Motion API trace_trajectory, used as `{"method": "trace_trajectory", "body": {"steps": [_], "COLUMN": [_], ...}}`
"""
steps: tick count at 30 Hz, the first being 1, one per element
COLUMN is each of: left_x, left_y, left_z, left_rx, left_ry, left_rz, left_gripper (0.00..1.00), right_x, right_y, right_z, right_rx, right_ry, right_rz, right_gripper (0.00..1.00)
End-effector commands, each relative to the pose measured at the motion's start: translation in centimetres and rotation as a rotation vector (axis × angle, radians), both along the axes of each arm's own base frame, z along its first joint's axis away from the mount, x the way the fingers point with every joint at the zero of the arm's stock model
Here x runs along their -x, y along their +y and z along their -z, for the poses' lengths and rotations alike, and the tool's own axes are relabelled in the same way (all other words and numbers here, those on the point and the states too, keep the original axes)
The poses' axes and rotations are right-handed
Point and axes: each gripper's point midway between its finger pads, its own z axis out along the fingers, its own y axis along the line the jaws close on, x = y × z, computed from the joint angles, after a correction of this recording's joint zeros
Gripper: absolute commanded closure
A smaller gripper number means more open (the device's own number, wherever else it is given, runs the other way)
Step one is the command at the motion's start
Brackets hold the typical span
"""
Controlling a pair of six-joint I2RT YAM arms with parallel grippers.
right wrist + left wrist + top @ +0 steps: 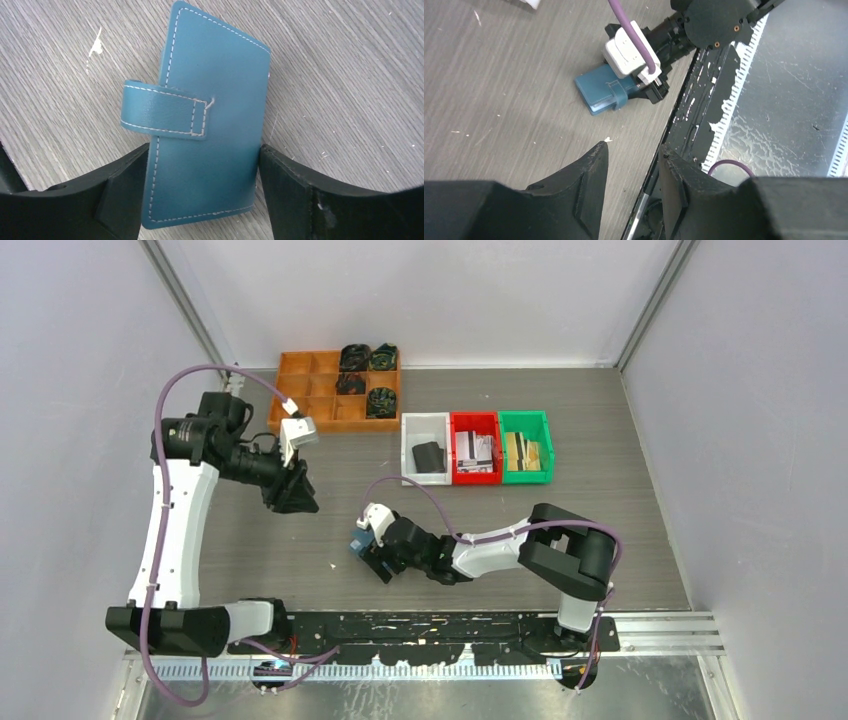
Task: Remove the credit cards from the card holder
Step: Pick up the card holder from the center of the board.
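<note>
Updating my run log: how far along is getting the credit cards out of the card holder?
Done: nothing yet. In hand: the right end effector is closing on the card holder, flat on the table, its strap closed. The left end effector hangs open, empty. Remaining: unstrap, open, pull cards.

The card holder (210, 125) is blue with pale stitching; the table (350, 75) grey wood-grain.

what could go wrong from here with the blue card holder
1. The jaws of the right gripper flank the card holder at its side edges; squeezing may buckle it or pop it free.
2. The strap is wrapped over the closed holder; prying it open before undoing the strap may just drag the holder along.
</note>
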Motion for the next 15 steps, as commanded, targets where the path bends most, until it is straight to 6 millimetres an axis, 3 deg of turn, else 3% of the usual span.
{"method": "trace_trajectory", "body": {"steps": [1,8,15], "left_x": [3.3,3.2,0.8], "left_y": [-0.2,-0.1,0.5], "left_z": [0.8,4.2,9.0], "left_rx": [0.023,0.019,-0.058], "left_ry": [0.072,-0.034,-0.266], "left_rz": [0.037,0.073,0.069], "left_gripper": [0.58,0.58,0.58], "right_x": [-0.2,0.2,-0.9], "right_y": [2.1,2.4,1.9], "right_z": [-3.7,-4.4,-3.8], "right_rx": [-0.133,-0.213,-0.207], "right_ry": [-0.024,0.079,0.12], "right_rz": [-0.032,-0.073,-0.032], "right_gripper": [0.27,0.44,0.55]}}
